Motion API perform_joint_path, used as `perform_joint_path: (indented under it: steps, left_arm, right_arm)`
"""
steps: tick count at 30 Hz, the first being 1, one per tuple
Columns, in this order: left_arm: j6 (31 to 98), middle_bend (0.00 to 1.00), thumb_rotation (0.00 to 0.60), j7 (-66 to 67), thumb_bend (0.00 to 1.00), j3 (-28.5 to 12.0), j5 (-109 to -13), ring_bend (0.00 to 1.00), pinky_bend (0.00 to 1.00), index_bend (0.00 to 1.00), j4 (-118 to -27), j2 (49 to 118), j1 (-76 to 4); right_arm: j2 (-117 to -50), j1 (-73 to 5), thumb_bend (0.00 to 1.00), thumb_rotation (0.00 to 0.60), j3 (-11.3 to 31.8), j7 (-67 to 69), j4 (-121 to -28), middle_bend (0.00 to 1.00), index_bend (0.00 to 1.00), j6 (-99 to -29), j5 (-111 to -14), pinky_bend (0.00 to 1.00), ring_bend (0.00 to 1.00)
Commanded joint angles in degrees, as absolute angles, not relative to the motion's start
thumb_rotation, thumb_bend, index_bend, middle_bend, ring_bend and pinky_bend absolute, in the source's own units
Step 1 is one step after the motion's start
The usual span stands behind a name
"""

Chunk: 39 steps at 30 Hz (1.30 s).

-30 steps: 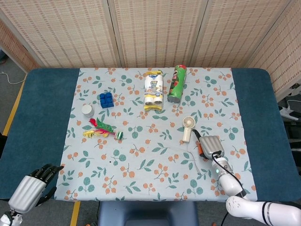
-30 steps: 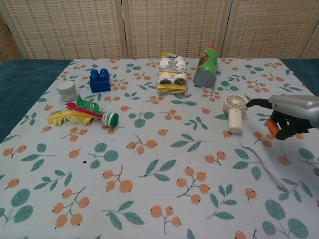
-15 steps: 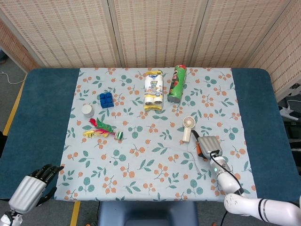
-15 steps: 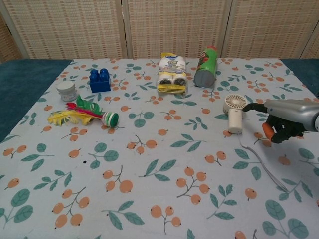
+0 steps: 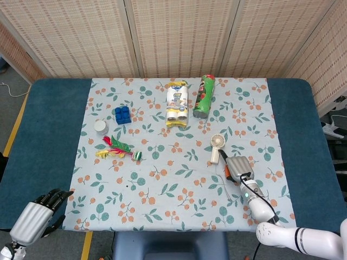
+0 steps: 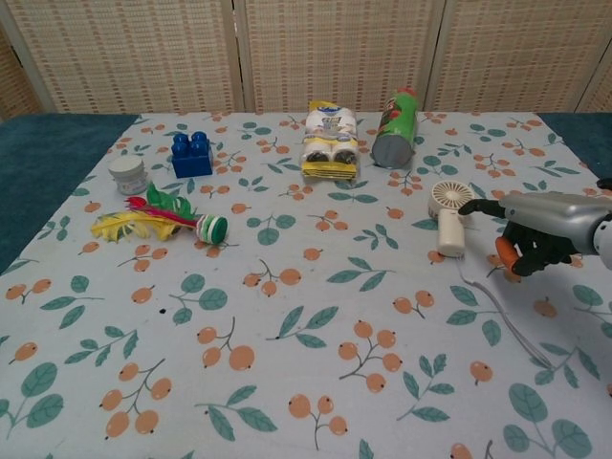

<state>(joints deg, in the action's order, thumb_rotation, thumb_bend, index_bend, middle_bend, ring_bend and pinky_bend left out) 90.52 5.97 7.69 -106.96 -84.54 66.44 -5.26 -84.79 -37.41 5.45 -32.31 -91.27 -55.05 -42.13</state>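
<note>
My right hand (image 5: 239, 167) (image 6: 537, 228) hovers low over the flowered cloth (image 5: 179, 189), just right of a small cream hand-held fan (image 5: 217, 145) (image 6: 448, 212). Its fingers bend downward but the dark index finger reaches toward the fan's head without touching it. An orange part shows under the palm; I cannot tell whether it belongs to the hand. A thin white cord (image 6: 497, 311) trails from the fan's handle past the hand. My left hand (image 5: 37, 215) hangs off the table's near left corner, holding nothing, and appears only in the head view.
At the back lie a green crisps tube (image 5: 204, 96) (image 6: 397, 128) and a yellow-white packet (image 5: 177, 104) (image 6: 330, 142). On the left are a blue toy block (image 5: 122, 114) (image 6: 191, 154), a small white jar (image 5: 101, 127) (image 6: 127, 175) and a feathered shuttlecock (image 5: 119, 150) (image 6: 163, 220).
My right hand has slid a little to the left, closing in on the fan. The left hand and the objects have stayed put.
</note>
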Motion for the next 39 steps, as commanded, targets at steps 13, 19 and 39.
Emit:
perform_joint_path:
  steps: [13, 19, 39]
  left_arm:
    - [90.7, 0.24, 0.6, 5.7, 0.34, 7.7, -107.0, 0.2, 0.47, 0.17, -84.6, 66.3, -5.2]
    - [90.8, 0.24, 0.6, 5.7, 0.34, 7.7, -107.1, 0.2, 0.47, 0.17, -84.6, 66.3, -5.2]
    - [90.8, 0.24, 0.6, 5.6, 0.34, 7.7, -107.2, 0.2, 0.47, 0.17, -84.5, 66.3, -5.2]
  right_arm:
    - [-85.7, -37.9, 0.73, 0.6, 5.1, -31.8, -90.9, 0.74, 0.0, -56.3, -42.6, 0.78, 0.67]
    - [-85.9, -38.1, 0.73, 0.6, 5.0, -31.8, -90.4, 0.74, 0.0, -56.3, -42.3, 0.78, 0.67]
    - [-86.8, -38.4, 0.73, 0.6, 4.8, -30.9, -88.3, 0.74, 0.0, -55.6, -41.9, 0.78, 0.67]
